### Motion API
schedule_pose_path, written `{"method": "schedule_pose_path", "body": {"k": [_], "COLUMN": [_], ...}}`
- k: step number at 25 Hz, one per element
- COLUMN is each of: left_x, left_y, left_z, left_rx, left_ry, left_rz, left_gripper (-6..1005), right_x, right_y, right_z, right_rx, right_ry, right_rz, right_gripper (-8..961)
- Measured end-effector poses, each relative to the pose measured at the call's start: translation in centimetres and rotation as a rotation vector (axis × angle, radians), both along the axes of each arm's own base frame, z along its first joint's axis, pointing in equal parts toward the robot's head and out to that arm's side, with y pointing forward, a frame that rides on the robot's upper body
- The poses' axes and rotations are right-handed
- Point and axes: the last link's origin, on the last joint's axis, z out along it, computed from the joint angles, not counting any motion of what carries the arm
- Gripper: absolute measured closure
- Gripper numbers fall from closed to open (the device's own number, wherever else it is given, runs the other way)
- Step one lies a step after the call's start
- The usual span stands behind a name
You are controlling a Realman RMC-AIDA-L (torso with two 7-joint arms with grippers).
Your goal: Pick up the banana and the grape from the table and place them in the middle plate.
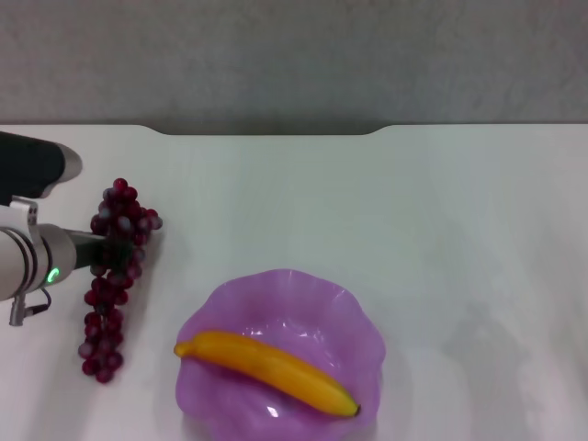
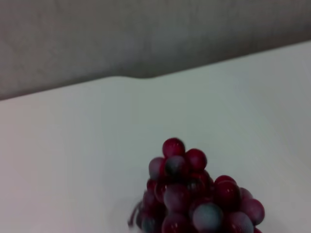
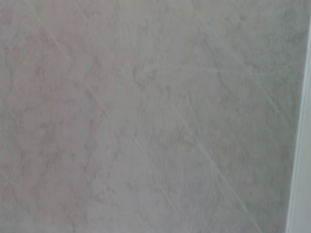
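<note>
A: In the head view we see the banana (image 1: 266,366) already lying inside the middle plate (image 1: 312,303), at the lower centre of the frame. This half of the task looks finished to us.

B: Yes. The grape (image 1: 115,276) is not in the plate; it is at the left of the frame, above the table (image 1: 413,230), well apart from the plate. Our left gripper (image 1: 108,250) reaches into the upper part of the bunch from the left edge. The berries hide the fingertips, so we cannot tell if it is clamped on the bunch or only around it.

A: In the left wrist view the grape (image 2: 194,199) fills the lower centre, very close to the camera, with white table (image 2: 73,145) behind. No fingers show there.

B: The right wrist view shows only a grey mottled surface. The right gripper is in no view, so it seems parked.

A: We judge that the grape is already lifted and must yet be carried to the plate, beside the banana.
</note>
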Motion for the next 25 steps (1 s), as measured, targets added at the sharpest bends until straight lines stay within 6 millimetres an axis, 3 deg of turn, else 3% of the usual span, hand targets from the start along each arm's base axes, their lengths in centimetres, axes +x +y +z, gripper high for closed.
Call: {"method": "schedule_pose_path", "body": {"k": [5, 9, 12, 18, 25], "left_x": [0.7, 2.5, 2.7, 6.0, 11.5], "left_y": [-0.1, -0.6, -0.7, -1.6, -4.6], "left_z": [1.3, 3.6, 3.9, 6.0, 7.4], "left_rx": [0.064, 0.166, 0.177, 0.234, 0.149], "left_ry": [-0.033, -0.071, -0.074, -0.102, -0.171], "left_rz": [-0.040, -0.129, -0.139, -0.240, -0.382], "left_gripper": [663, 677, 680, 687, 695], "right_x": [0.1, 0.1, 0.1, 0.5, 0.7], "right_y": [0.1, 0.1, 0.1, 0.1, 0.1], "right_z": [0.0, 0.0, 0.0, 0.0, -0.1], "right_rx": [-0.002, -0.003, -0.003, -0.006, -0.014], "right_ry": [-0.003, -0.003, -0.002, -0.011, -0.013], "right_rz": [-0.001, 0.000, -0.001, -0.011, -0.021], "right_gripper": [953, 953, 954, 954, 953]}}
